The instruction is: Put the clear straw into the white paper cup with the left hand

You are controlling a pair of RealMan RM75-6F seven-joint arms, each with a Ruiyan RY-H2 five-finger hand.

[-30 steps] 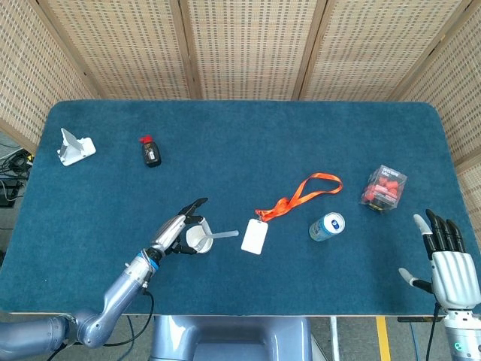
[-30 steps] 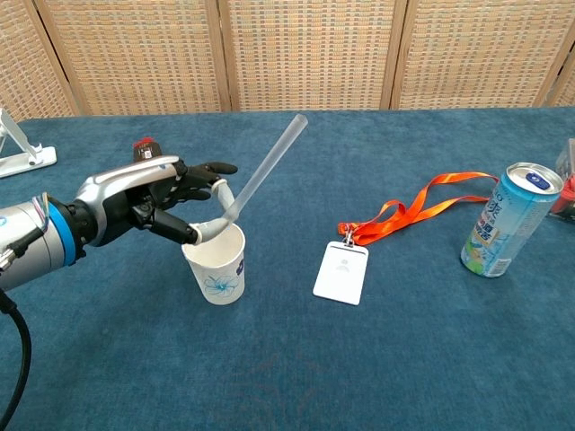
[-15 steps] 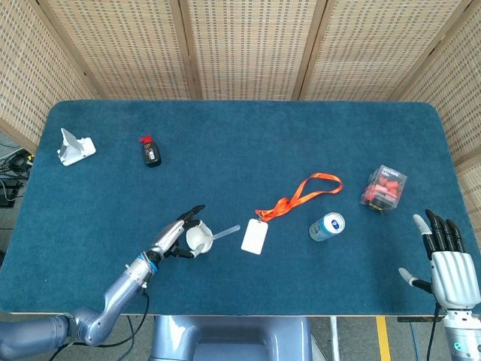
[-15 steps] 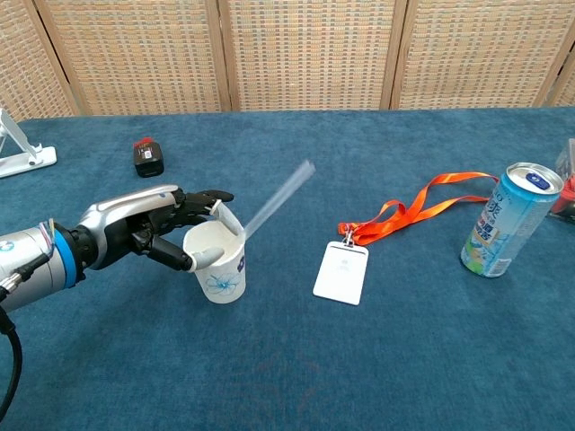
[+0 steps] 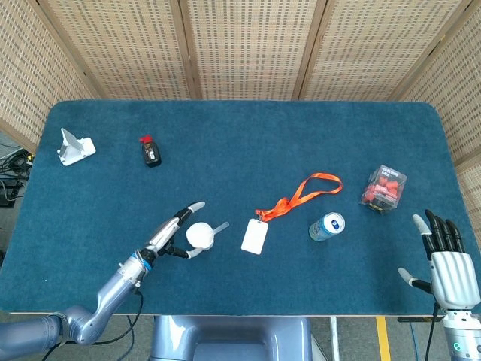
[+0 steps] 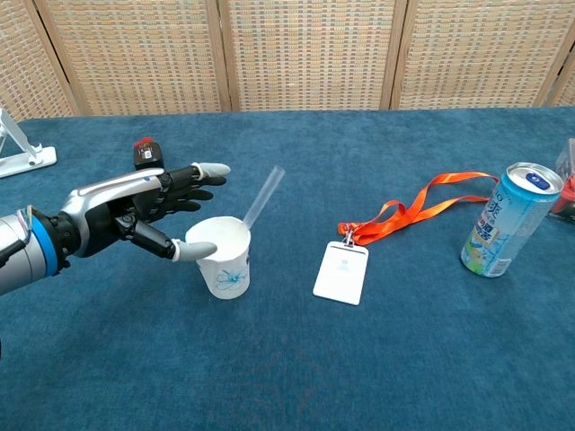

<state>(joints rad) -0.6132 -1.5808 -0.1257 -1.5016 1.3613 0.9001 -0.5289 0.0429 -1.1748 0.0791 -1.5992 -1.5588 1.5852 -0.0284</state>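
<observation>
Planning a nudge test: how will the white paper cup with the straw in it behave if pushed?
The white paper cup looks thin-walled and light, so it would probably slide or tip easily. The clear straw leans out over its rim toward the right, likely biasing a tip that way. The left hand is open beside the cup, so nothing appears to steady it.

Straw (image 6: 261, 195) in the cup (image 6: 221, 256), left hand (image 6: 135, 214) just left of it, badge (image 6: 341, 272) to the right

left hand (image 6: 135, 215) fingers spread, right hand (image 5: 451, 263) fingers apart
</observation>
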